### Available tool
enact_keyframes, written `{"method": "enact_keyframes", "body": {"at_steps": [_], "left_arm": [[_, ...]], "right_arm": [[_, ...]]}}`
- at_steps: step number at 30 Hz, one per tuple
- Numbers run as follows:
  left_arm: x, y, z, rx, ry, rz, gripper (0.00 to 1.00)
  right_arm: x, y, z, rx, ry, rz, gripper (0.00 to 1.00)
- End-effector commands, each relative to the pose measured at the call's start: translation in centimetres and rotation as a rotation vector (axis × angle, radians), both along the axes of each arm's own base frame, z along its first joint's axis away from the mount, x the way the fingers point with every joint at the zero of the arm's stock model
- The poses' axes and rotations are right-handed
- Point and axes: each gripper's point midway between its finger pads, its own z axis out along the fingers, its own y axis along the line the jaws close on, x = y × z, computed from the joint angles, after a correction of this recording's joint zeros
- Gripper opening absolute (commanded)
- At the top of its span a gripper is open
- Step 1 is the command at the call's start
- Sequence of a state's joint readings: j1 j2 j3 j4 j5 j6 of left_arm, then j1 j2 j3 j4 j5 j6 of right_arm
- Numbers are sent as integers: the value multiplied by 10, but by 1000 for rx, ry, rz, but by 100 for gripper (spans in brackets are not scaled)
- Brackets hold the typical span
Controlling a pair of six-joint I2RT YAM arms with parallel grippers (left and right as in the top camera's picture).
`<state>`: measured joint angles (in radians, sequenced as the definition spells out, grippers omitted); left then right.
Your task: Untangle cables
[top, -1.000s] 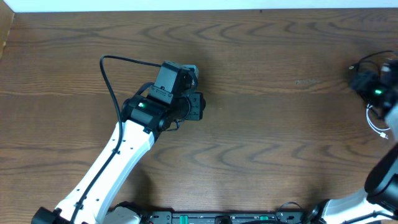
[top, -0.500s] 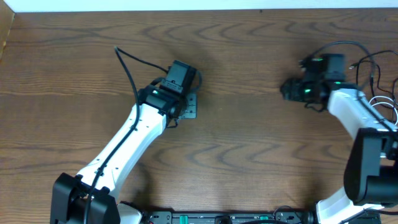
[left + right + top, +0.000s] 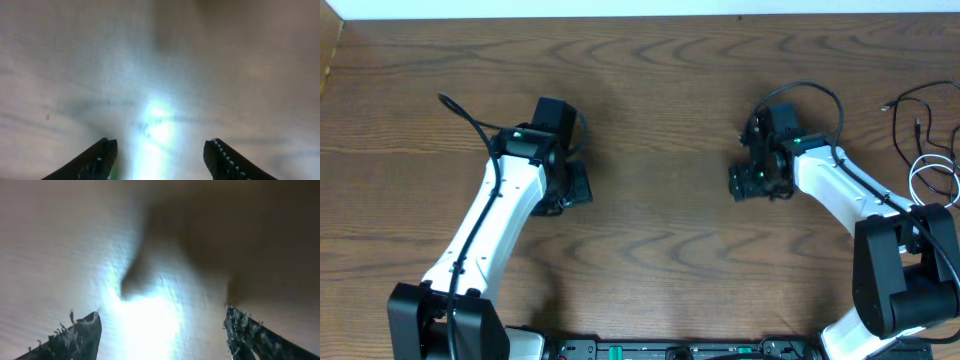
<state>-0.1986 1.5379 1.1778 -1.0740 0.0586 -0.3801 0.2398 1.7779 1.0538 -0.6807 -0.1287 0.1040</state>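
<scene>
The black cable [image 3: 903, 97] and the white cable [image 3: 917, 172] lie looped together at the far right edge of the table, partly cut off by the overhead view's border. My right gripper [image 3: 742, 185] is to the left of them, well apart, low over bare wood. In the right wrist view it [image 3: 160, 312] is open with nothing between the jaws. My left gripper [image 3: 574, 186] is on the left half of the table, far from the cables. In the left wrist view it [image 3: 160, 142] is open and empty over bare table.
The brown wooden table [image 3: 660, 110] runs to a white edge at the back. Thick black wires [image 3: 470, 118] arch over each arm. The right arm's base [image 3: 910, 270] stands at the front right, close to the cables.
My left arm has swung left across the table. My right arm has come in from the right edge toward the middle, moving away from the cables. Both grippers stay empty.
</scene>
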Motion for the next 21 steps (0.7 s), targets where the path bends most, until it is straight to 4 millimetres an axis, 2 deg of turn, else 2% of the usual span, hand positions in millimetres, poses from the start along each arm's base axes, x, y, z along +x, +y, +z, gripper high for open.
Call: {"method": "enact_keyframes", "body": {"at_steps": [1, 6, 10, 15, 21], "left_arm": [[-9, -5, 5, -38, 38, -34, 61], [-26, -2, 4, -28, 90, -47, 61], [-32, -1, 3, -36, 45, -53, 61], [-38, 2, 11, -55, -140, -64, 61], [-55, 6, 38, -96, -431, -92, 61]], "right_arm": [[-5, -12, 10, -6, 23, -86, 76], [-13, -18, 39, -10, -13, -91, 75], [-15, -20, 67, 6, -110, -94, 75], [-24, -33, 93, -26, -229, -112, 72], [-34, -36, 121, 25, -448, -121, 73]]}}
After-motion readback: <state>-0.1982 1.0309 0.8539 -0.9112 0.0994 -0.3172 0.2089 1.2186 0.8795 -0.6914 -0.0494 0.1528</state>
